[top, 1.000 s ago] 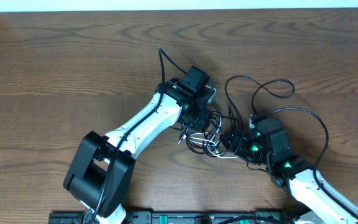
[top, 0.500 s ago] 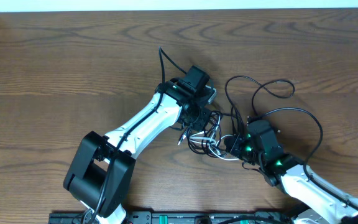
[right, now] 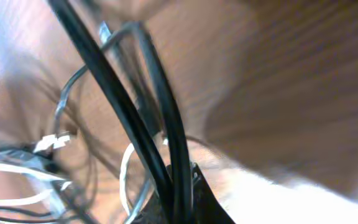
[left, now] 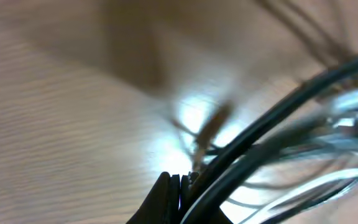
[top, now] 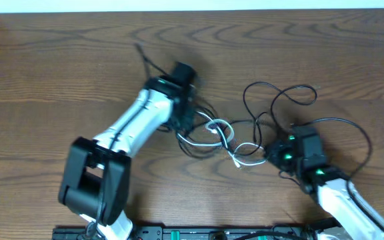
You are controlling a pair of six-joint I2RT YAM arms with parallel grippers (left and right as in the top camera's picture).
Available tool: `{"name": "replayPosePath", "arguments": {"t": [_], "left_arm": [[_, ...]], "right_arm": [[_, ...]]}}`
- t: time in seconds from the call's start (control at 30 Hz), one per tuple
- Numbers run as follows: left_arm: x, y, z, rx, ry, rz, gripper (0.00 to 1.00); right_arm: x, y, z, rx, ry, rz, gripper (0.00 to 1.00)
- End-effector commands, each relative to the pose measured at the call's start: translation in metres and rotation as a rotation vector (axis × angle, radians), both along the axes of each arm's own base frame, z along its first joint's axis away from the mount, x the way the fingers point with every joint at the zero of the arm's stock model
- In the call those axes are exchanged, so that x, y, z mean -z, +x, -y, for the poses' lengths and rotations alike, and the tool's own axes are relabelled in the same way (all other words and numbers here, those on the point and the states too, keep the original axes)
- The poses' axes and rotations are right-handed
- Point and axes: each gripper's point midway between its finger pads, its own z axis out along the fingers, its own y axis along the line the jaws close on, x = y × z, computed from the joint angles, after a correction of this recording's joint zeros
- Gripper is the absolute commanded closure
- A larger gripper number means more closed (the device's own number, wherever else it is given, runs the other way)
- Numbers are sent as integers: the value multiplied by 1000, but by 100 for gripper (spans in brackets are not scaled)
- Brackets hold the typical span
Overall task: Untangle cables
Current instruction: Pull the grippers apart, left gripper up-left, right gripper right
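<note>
Close in, left fingers (left: 165,198) pinch tight on black cords (left: 272,118) right at their tips. Right fingers (right: 211,210), same story: clamped on black cords. Farther out, between the 2 grips, the white cord (top: 231,137) loops across the desk (top: 59,67).

left pincer (top: 189,124) shifted leftward, right pincer (top: 271,155) rightward, both now clamped shut; cables (top: 220,133) stretched wider between them

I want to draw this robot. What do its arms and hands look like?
Both arms have white tube-shaped links with chunky black joints. A thin black cable runs along the left arm. The right arm has small green lights near its wrist. The left hand and right hand are black.
</note>
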Motion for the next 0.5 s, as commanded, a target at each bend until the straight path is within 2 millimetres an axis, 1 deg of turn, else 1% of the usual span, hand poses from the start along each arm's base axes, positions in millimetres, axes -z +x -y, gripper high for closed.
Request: {"name": "replayPosePath", "arguments": {"t": [0.0,0.1,0.3,0.4,0.47], "left_arm": [[-22,15,-14,-122,-164,17,93],[-28,26,-32,-200,-257,14,93],[-35,40,-83,-370,-366,14,93],[-40,44,-104,-444,-441,18,93],[-44,46,-118,-491,-498,23,93]], "right_arm": [[-13,7,33,67,-44,60,99],[-22,9,57,146,-55,83,99],[-29,4,104,323,-67,84,99],[-27,1,122,395,-70,73,99],[-27,0,130,413,-70,72,99]]}}
